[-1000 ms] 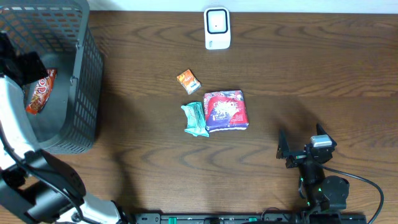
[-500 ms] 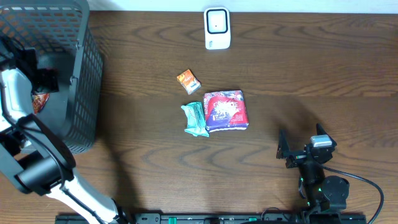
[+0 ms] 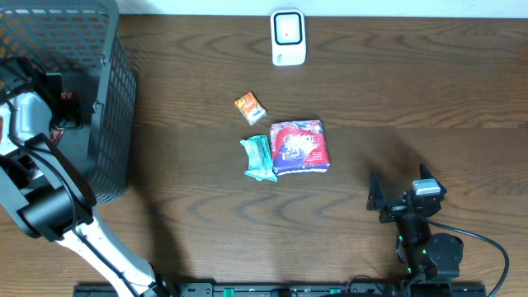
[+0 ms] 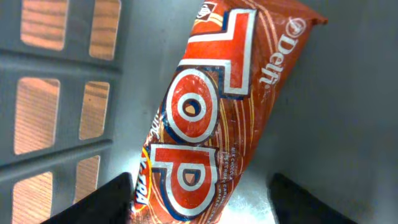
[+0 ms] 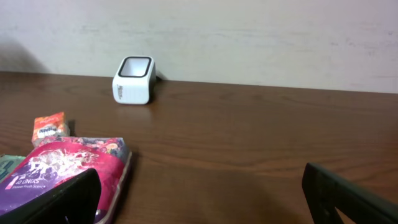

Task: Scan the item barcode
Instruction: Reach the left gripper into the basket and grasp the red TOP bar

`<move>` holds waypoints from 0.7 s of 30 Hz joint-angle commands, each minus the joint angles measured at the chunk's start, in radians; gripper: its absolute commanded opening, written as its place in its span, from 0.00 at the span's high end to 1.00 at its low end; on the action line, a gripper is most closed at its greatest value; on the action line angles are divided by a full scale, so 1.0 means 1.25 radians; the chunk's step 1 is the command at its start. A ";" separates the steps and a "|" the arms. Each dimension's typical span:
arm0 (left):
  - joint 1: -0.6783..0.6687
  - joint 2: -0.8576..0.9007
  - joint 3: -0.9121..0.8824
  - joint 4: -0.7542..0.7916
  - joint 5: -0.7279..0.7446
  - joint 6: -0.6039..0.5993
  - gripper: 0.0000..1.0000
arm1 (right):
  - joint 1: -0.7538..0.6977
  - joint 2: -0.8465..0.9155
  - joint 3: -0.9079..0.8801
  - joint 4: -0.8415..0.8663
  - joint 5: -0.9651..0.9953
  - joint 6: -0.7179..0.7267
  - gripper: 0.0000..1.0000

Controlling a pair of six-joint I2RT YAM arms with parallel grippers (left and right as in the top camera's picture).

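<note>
One orange-red "Top" chocolate wrapper [image 4: 211, 118] lies on the floor of the grey mesh basket [image 3: 111, 99], tilted with its upper end leaning right in the left wrist view. The left gripper [image 4: 199, 186] hangs over the wrapper's lower end with a finger on each side. Its jaws are apart: the left finger is just beside the wrapper's edge and the right finger stands clear of it, so nothing is clamped. The basket sits at the left end of the wooden table [image 3: 412, 99].

Near the middle of the table are a small orange packet [image 3: 251, 108], a teal packet [image 3: 260, 157] and, touching it, a magenta and purple pack [image 3: 300, 147]. The white barcode scanner [image 3: 288, 37] stands at the far edge. The right gripper [image 5: 200, 180] is held above the table near the front right, its jaws spread wide and empty.
</note>
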 commanded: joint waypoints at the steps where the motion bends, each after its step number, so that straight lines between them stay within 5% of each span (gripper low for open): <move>1: 0.001 0.044 -0.002 -0.017 -0.013 0.007 0.53 | -0.002 -0.003 -0.002 -0.003 0.002 0.011 0.01; 5: 0.001 0.041 -0.002 -0.032 -0.014 0.007 0.92 | -0.002 -0.003 -0.002 -0.003 0.002 0.011 0.01; 21: 0.000 -0.272 -0.002 -0.023 0.032 -0.141 0.93 | -0.002 -0.003 -0.002 -0.003 0.002 0.011 0.01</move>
